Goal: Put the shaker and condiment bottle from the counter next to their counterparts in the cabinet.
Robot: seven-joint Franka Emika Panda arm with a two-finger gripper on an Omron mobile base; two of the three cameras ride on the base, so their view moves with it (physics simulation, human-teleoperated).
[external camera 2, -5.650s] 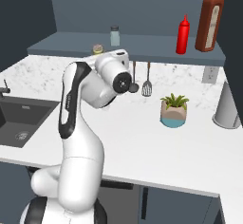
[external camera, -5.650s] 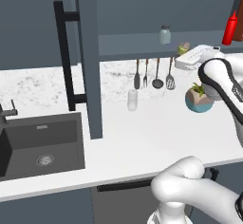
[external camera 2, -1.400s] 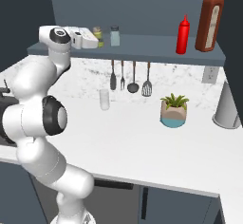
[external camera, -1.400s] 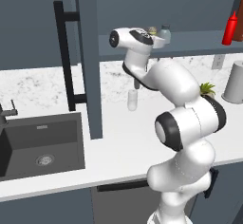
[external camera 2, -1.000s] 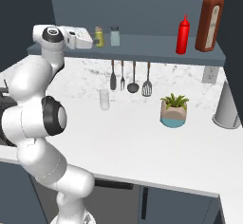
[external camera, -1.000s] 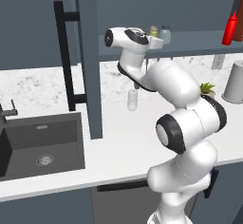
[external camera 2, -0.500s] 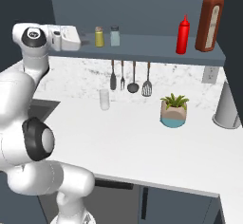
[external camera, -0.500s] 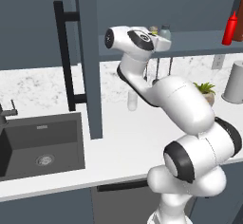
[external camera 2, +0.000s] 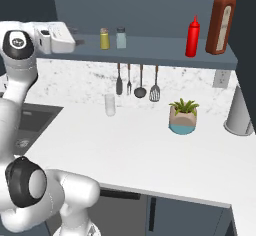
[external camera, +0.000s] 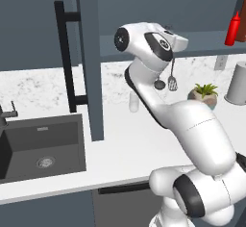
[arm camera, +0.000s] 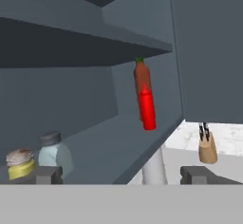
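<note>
I am seeing the yellow shaker (external camera 2: 104, 39) standing upright on the cabinet (external camera 2: 150, 50) shelf, just beside the pale blue-green shaker (external camera 2: 121, 38) with its grey cap. The red bottle (external camera 2: 192, 36) is standing upright further along the same shelf, its pointed nozzle up, right next to the taller brown-red bottle (external camera 2: 220, 22). Both pairs are sitting well apart from each other. The white speckled counter (external camera 2: 150, 150) is lying below the shelf.
</note>
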